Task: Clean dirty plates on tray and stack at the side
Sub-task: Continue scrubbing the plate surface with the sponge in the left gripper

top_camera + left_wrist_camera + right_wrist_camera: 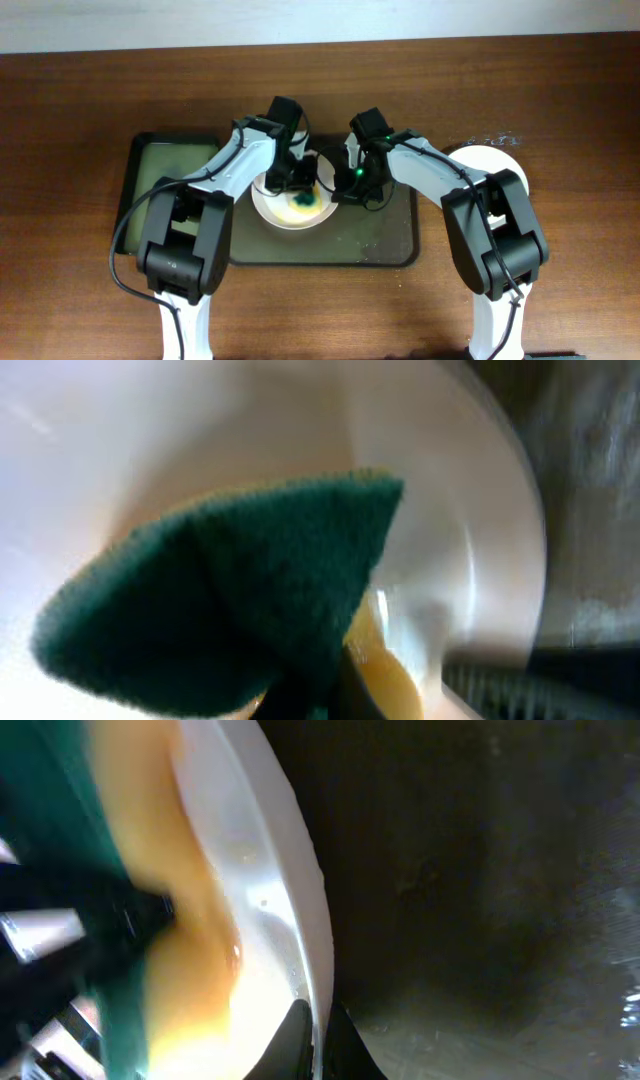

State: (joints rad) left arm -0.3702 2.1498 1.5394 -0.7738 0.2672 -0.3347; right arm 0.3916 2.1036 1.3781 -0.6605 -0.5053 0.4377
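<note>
A plate [290, 212] is being cleaned inside the tray [385, 245], and its yellow smear [300, 207] is not yet removed. A green sponge [230, 580] is being pressed on its face, clamped in the left gripper [300, 182]. The rim is being pinched by the right gripper [314, 1038]. A side plate [478, 160] is lying beyond the tray, judged done; whether it is one or two cannot be told.

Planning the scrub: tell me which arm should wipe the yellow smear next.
Left. The left gripper holds the green scouring pad against the smeared plate; the right gripper pinches its rim.
</note>
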